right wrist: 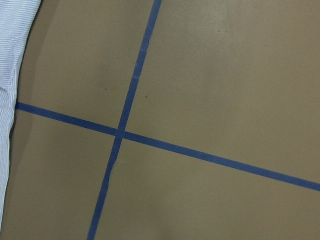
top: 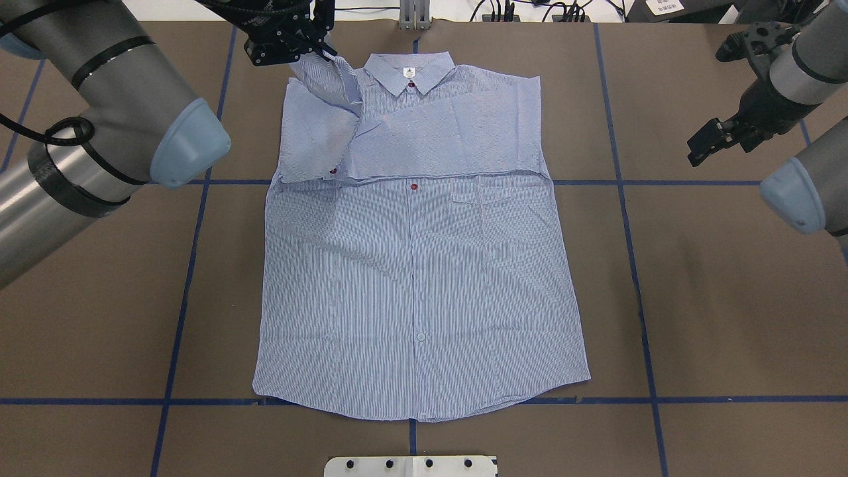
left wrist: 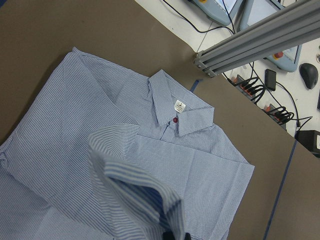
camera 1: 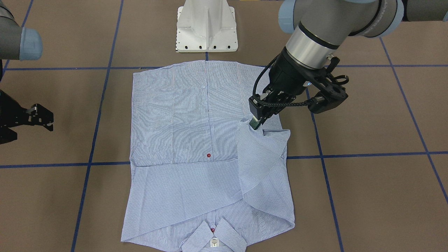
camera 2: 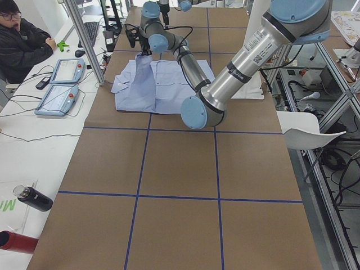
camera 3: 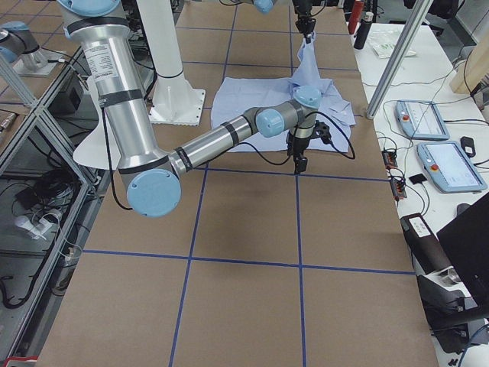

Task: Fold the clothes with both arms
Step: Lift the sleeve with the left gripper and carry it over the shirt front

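Note:
The light-blue striped shirt [top: 424, 278] lies front up on the brown table, collar [top: 411, 69] on the far side from the robot's base. One sleeve [top: 457, 136] is folded flat across the chest. My left gripper [camera 1: 255, 124] is shut on the other sleeve [camera 1: 259, 154] and holds it lifted above the shirt's shoulder, the cloth hanging in a peak. In the left wrist view the raised cuff [left wrist: 135, 185] shows below the collar and its white label. My right gripper [top: 703, 142] hovers open and empty over bare table, off the shirt's other side.
The white pedestal base [camera 1: 206, 28] stands just beyond the shirt's hem. Blue tape lines [right wrist: 120, 132] cross the brown table. A person [camera 2: 22, 42] sits at a side desk with teach pendants [camera 2: 56, 84] beyond an aluminium post [camera 2: 84, 39]. Two bottles [camera 2: 31, 198] stand there.

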